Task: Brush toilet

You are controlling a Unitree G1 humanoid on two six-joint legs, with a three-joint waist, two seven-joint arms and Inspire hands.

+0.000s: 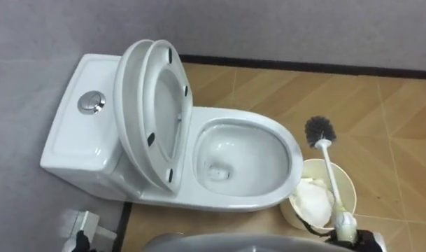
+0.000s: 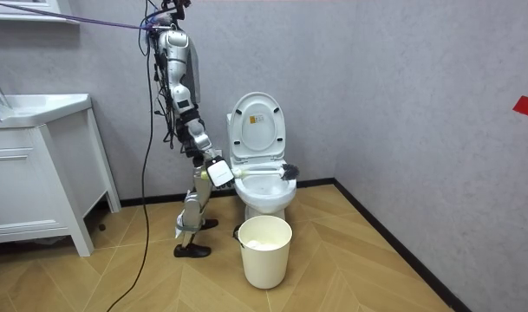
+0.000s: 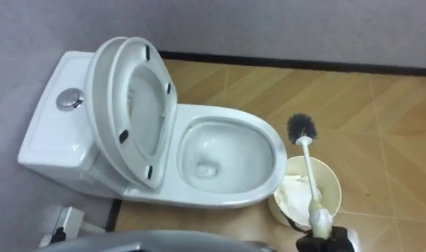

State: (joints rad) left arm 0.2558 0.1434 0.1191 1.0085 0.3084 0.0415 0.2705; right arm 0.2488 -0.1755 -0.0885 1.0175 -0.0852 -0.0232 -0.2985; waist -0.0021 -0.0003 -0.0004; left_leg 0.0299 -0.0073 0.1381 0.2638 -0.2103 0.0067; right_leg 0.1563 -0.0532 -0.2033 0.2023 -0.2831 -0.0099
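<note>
The right robot hand (image 3: 329, 243) is closed round the toilet brush (image 1: 333, 178), whose head hovers beside the toilet bowl (image 1: 293, 157), over the bin (image 1: 350, 183). Likely next: swing it into the bowl and scrub.

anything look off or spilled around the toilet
Nothing spilled or broken. The toilet has its seat and lid up, and the bin stands upright beside it. The toilet brush in the right hand has its head outside the bowl.

Grey walls (image 2: 420, 69) meet a wood-pattern floor (image 2: 359, 260) beside a white vanity cabinet (image 2: 25, 195).
</note>
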